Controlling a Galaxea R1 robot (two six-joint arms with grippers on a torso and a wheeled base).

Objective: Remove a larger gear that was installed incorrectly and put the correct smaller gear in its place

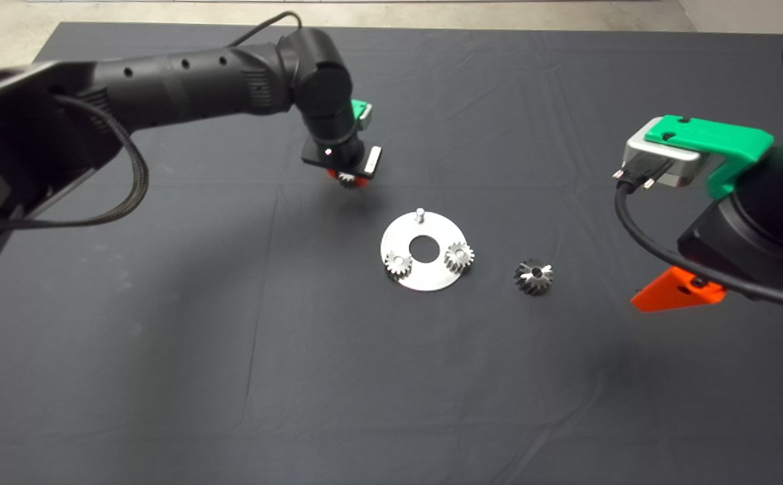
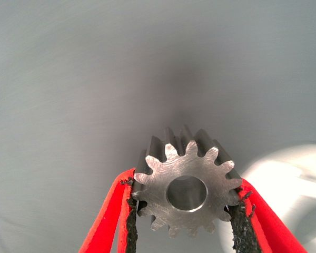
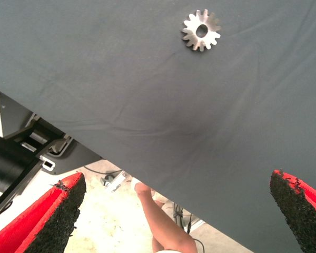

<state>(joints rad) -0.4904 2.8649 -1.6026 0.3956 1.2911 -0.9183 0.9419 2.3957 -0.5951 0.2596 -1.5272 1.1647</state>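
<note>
Silver smaller gear [image 2: 185, 184] clamped in left gripper [image 1: 349, 178] jaws above mat, near disc [image 1: 425, 276]; larger gear [image 1: 534, 276] lies beside disc; right gripper [image 3: 179, 211] jaws apart.

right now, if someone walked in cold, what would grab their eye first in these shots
First, the left gripper held above the mat behind the round steel plate, shut on a smaller gear. On the plate, two similar gears flank a bare pin. The larger gear lies alone on the mat right of the plate, near the open right gripper.
</note>
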